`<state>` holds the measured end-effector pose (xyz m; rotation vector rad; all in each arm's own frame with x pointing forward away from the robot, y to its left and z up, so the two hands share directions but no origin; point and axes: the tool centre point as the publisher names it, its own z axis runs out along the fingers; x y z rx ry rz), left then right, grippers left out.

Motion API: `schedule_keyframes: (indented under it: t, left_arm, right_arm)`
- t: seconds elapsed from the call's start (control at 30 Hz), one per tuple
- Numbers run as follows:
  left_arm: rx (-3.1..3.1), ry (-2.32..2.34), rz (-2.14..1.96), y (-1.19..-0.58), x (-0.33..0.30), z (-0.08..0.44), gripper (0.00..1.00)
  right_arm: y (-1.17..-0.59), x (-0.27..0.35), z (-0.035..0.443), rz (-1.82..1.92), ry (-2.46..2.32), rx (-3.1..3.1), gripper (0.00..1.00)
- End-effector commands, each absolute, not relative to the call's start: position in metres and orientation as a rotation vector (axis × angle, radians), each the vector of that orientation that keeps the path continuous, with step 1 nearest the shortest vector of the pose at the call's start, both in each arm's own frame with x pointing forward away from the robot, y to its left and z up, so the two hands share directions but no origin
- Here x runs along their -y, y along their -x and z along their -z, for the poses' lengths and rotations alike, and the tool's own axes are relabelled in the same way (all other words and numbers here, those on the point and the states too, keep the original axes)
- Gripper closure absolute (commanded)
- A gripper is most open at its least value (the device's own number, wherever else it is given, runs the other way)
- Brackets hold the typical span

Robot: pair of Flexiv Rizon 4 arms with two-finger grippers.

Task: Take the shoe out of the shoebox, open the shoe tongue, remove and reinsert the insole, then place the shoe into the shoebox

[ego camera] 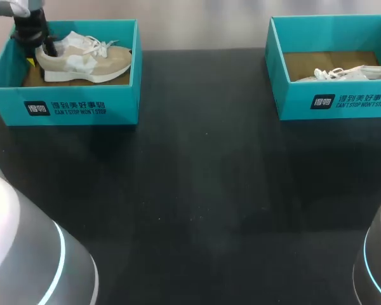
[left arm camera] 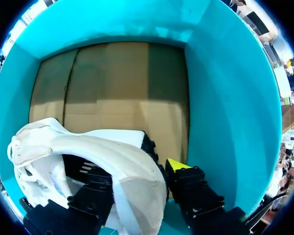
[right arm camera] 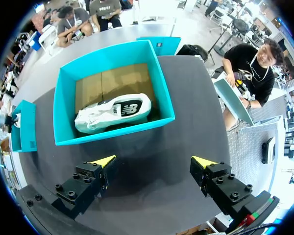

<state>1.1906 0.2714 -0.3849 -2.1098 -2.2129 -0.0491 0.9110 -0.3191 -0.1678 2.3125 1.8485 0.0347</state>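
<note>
So, barely started: my left jaws clamp the tan shoe (ego camera: 82, 60) inside the upper-left shoebox (ego camera: 82, 95), right jaws apart, every step yet undone.

Matt teal cardboard shoebox (ego camera: 82, 108), beige suede-like cloth shoe (ego camera: 108, 60), smooth matt black table (ego camera: 197, 190)

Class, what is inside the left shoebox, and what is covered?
A beige-and-white shoe on cardboard floor, left gripper clamping its heel. Floor beneath the shoe is hidden.
</note>
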Motion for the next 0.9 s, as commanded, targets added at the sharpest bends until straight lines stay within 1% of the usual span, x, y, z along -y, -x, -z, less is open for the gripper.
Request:
schedule_keyframes:
  t: [0.03,0.37,0.9]
  left_arm:
    - [2.208,2.098,0.037,-1.197,-0.275,0.393,1.00]
    - [2.218,2.102,0.041,-1.196,-0.282,0.386,1.00]
    - [2.297,2.141,0.097,-1.192,-0.299,0.328,1.00]
  right_arm:
    - [-0.911,0.318,0.168,-0.033,-2.312,-1.846,0.00]
    - [-0.911,0.318,0.168,-0.033,-2.312,-1.846,0.00]
    - [-0.911,0.318,0.168,-0.033,-2.312,-1.846,0.00]
